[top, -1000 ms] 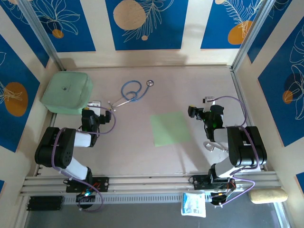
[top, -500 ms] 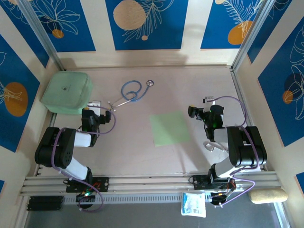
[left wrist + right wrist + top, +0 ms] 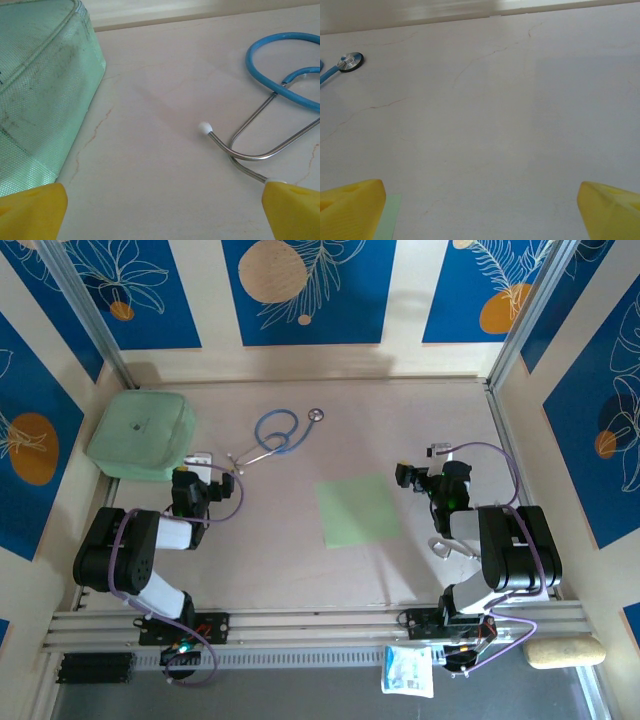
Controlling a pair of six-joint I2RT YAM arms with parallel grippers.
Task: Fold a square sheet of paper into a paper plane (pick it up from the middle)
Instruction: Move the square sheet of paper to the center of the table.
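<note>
The square sheet of paper, pale green and flat, lies unfolded near the middle of the table between the two arms. A corner of the sheet peeks in at the lower left of the right wrist view. My left gripper rests low at the left, well apart from the sheet, its yellow fingers spread wide over bare table, open and empty. My right gripper sits just right of the sheet, its yellow fingertips also far apart, open with nothing between them.
A thick mint-green box stands at the back left, close beside the left gripper. A blue stethoscope lies behind the sheet, its metal earpiece tubes reaching toward the left gripper and its chest piece further right.
</note>
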